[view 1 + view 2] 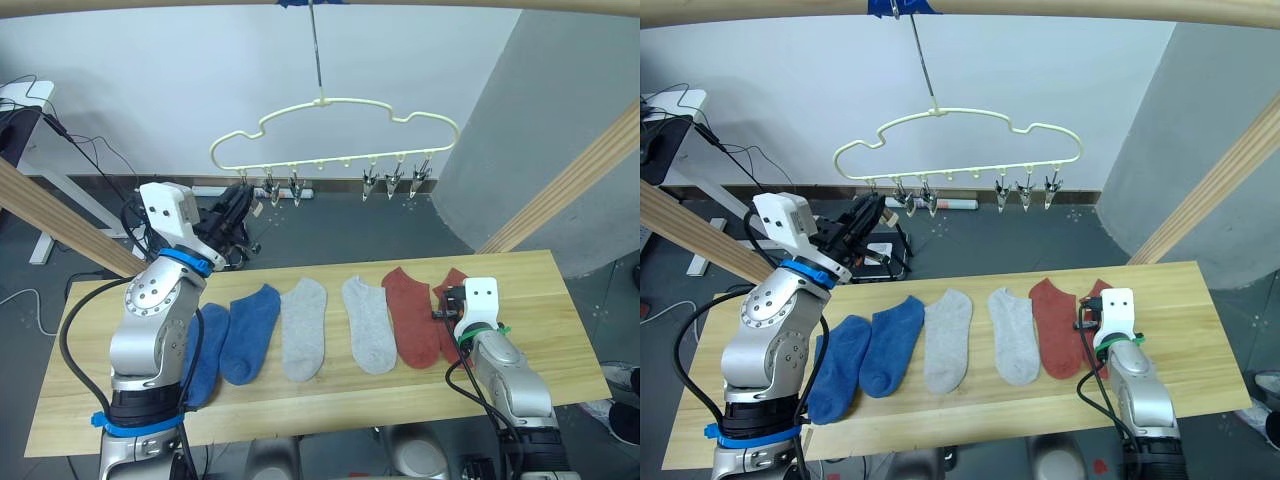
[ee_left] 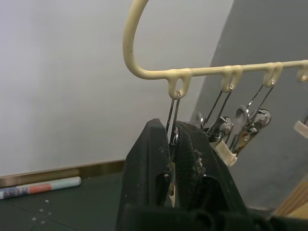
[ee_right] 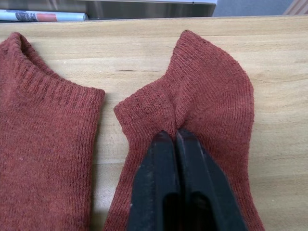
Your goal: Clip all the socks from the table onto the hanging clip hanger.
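Left gripper (image 2: pixel 173 159) apparently squeezing the hanger's end clip (image 2: pixel 172 126), right gripper (image 3: pixel 175 139) pinching a dark red sock (image 3: pixel 207 96) on the table (image 3: pixel 279 62)

Even, bright indoor light; soft shadows lie under the socks (image 1: pixel 303 330) on the table (image 1: pixel 560 330); straight beams bow near frame edges; close fingers (image 2: pixel 144 178) blur.

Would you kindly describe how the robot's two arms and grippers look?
Both arms have rounded silver-grey metal shells with black cables looping alongside. The left arm carries blue bands at wrist and base plus a white camera box; its gripper has two black fingers. The right arm has a white wrist block with two holes, a green band, and a black-fingered gripper.
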{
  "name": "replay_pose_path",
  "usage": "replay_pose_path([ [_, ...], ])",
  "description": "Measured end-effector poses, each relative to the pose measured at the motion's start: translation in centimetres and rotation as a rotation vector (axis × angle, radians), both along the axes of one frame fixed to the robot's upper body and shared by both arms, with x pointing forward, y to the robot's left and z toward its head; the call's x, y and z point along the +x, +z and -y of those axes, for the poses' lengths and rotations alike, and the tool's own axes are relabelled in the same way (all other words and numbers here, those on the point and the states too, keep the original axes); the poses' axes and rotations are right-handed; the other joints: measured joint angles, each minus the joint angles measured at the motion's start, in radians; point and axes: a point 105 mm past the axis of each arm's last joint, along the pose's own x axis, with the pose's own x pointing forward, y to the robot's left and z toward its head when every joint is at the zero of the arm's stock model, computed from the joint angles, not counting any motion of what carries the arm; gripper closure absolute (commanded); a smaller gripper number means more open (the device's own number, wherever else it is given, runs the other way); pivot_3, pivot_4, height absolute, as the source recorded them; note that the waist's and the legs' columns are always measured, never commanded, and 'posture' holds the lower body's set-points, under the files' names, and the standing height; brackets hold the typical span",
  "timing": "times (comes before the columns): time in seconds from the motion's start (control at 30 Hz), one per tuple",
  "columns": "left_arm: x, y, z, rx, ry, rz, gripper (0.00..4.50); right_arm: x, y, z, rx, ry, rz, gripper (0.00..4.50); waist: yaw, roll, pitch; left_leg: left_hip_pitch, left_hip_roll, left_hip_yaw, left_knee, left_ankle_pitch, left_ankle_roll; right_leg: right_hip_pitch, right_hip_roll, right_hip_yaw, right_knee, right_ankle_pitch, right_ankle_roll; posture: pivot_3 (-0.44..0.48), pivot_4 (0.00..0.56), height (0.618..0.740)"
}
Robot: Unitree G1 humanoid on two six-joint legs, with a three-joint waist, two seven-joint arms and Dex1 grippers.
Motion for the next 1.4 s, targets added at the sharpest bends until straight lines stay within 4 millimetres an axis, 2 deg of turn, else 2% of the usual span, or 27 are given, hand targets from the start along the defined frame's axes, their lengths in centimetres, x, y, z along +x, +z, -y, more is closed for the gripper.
replay_pose_path([
  [0.17, -0.2, -0.1, 0.1, -0.007, -0.030, -0.028, 4.41, -0.3, 0.2, 0.1, -0.009, 0.008, 0.016, 4.50, 0.001, 0.000, 0.000, 0.000, 0.000, 0.000, 0.000, 0.000, 0.000, 0.000, 0.000, 0.000, 0.000, 0.000, 0.000, -0.228, 0.338, 0.740],
  [0.33, -0.5, 0.2, 0.0, -0.042, -0.069, -0.074, 4.41, -2.3, 0.9, 0.0, -0.087, 0.133, 0.019, 4.50, 0.000, 0.000, 0.000, -0.001, 0.000, 0.000, -0.001, 0.000, -0.001, -0.001, 0.000, 0.000, -0.001, 0.000, 0.000, -0.227, 0.336, 0.740],
  [0.47, -0.7, 0.6, 0.3, -0.063, -0.128, -0.117, 4.41, -2.4, 5.2, -1.1, -0.160, 0.280, 0.138, 4.50, -0.005, 0.002, 0.001, -0.001, 0.000, 0.002, 0.000, 0.000, -0.001, -0.002, 0.001, 0.001, 0.000, -0.003, 0.005, -0.231, 0.337, 0.740],
  [0.57, -1.1, 0.6, 0.4, -0.094, -0.173, -0.165, 4.41, -3.1, 8.4, -4.0, -0.173, 0.457, 0.230, 4.50, -0.004, 0.002, 0.001, -0.001, 0.000, 0.000, -0.001, -0.001, -0.001, -0.002, 0.002, 0.000, 0.000, -0.003, 0.005, -0.232, 0.336, 0.740],
  [0.67, -1.3, 0.9, 0.5, -0.126, -0.212, -0.213, 4.41, -4.0, 11.7, -8.5, -0.177, 0.688, 0.342, 4.50, -0.005, 0.002, 0.002, -0.001, 0.000, 0.000, 0.000, -0.001, -0.001, -0.003, 0.002, 0.000, 0.000, -0.003, 0.005, -0.233, 0.334, 0.740],
  [0.73, -1.4, 1.2, 0.6, -0.149, -0.226, -0.227, 4.41, -4.8, 13.2, -11.2, -0.157, 0.811, 0.401, 4.50, -0.002, 0.002, 0.002, -0.001, 0.000, 0.000, 0.000, -0.001, -0.001, -0.002, 0.002, 0.000, 0.000, -0.003, 0.005, -0.223, 0.333, 0.740],
  [0.93, -1.7, 1.3, 0.4, -0.180, -0.239, -0.262, 4.41, -6.4, 13.3, -17.5, -0.101, 1.052, 0.424, 4.50, 0.001, 0.001, 0.002, -0.002, 0.000, -0.003, 0.000, -0.001, -0.002, -0.003, -0.001, 0.000, -0.001, 0.000, 0.000, -0.218, 0.331, 0.740],
  [1.07, -2.1, 1.5, 0.8, -0.191, -0.257, -0.275, 4.41, -6.0, 12.9, -20.8, -0.082, 1.109, 0.436, 4.50, 0.002, 0.001, 0.002, -0.002, 0.001, -0.004, 0.000, -0.001, -0.002, -0.003, -0.001, -0.001, -0.001, 0.000, 0.000, -0.200, 0.331, 0.740],
  [1.2, -2.2, 1.4, 1.0, -0.209, -0.261, -0.291, 4.41, -5.0, 12.2, -21.8, -0.105, 1.115, 0.436, 4.50, 0.005, 0.001, 0.002, -0.003, 0.001, -0.004, 0.000, -0.001, -0.002, -0.003, -0.003, -0.001, -0.001, 0.000, 0.000, -0.190, 0.330, 0.740],
  [1.4, -2.5, 1.2, 1.2, -0.227, -0.269, -0.302, 4.41, -3.7, 13.2, -23.0, -0.086, 1.106, 0.491, 4.50, 0.004, 0.001, 0.002, -0.003, 0.002, -0.006, 0.000, -0.001, -0.002, -0.004, -0.002, -0.001, 0.000, 0.000, 0.000, -0.180, 0.330, 0.740],
])
